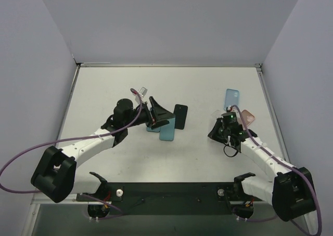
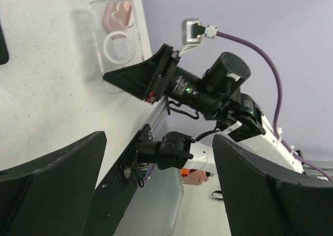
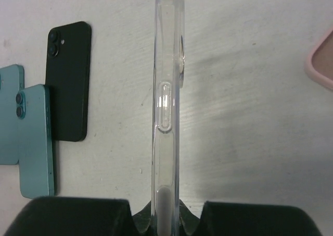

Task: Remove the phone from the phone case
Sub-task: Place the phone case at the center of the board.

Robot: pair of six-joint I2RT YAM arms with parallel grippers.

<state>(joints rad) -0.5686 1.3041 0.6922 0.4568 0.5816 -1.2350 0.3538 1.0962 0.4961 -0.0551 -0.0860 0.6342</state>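
Observation:
My right gripper (image 1: 225, 125) (image 3: 166, 221) is shut on the bottom edge of a clear phone case (image 3: 166, 106), held edge-on above the table. In the left wrist view the clear case (image 2: 115, 46) looks see-through, with a white ring and no phone inside. A black phone (image 1: 180, 116) (image 3: 67, 82) lies face down mid-table, with two teal phones (image 1: 167, 130) (image 3: 35, 142) beside it. My left gripper (image 1: 156, 115) (image 2: 158, 186) is open and empty, hovering over the teal phones.
A blue case (image 1: 232, 98) and a pink case (image 1: 249, 116) (image 3: 323, 59) lie on the table just beyond my right gripper. Pale lavender walls close off the table at the back and both sides.

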